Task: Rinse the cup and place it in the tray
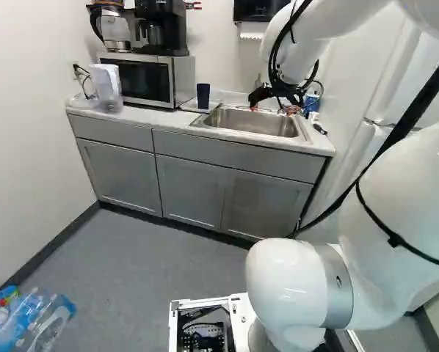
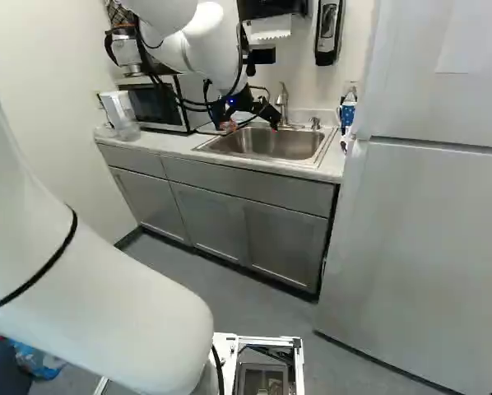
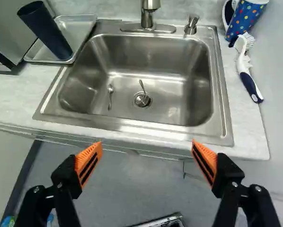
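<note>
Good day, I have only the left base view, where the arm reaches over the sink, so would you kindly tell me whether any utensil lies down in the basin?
Observer: Yes, the wrist view shows two metal utensils in the sink: a spoon on the basin floor and another piece with one end at the drain.
Operator: Thank you. I see the dark cup beside the microwave, but the gripper is in front of the faucet; where exactly does that stand?
Observer: It rises from about the middle of the sink's wall-side rim.
</note>
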`<state>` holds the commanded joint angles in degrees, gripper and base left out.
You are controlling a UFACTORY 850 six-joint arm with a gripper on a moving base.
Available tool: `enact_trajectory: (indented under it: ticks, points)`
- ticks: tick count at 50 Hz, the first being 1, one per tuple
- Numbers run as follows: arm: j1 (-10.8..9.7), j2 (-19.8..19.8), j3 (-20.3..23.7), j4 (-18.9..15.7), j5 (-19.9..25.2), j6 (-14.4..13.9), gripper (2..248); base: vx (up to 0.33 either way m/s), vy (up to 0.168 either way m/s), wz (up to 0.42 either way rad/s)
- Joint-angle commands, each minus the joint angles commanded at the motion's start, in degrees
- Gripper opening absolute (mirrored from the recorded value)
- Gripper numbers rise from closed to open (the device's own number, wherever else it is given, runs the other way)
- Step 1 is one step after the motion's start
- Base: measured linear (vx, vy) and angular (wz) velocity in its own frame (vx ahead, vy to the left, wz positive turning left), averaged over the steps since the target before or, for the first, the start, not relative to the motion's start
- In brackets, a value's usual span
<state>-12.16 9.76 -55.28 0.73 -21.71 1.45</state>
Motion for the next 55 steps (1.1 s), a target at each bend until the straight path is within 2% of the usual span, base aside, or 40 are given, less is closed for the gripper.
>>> enact_trajectory:
  ticks: [34,55]
  points:
    - [0.02,0.01,0.1,0.0,0.14,0.0,247,-0.025,0.0,0.001]
    - [0.42,0.21,1.73,-0.03,2.47,-0.05,247,0.0,0.0,0.0]
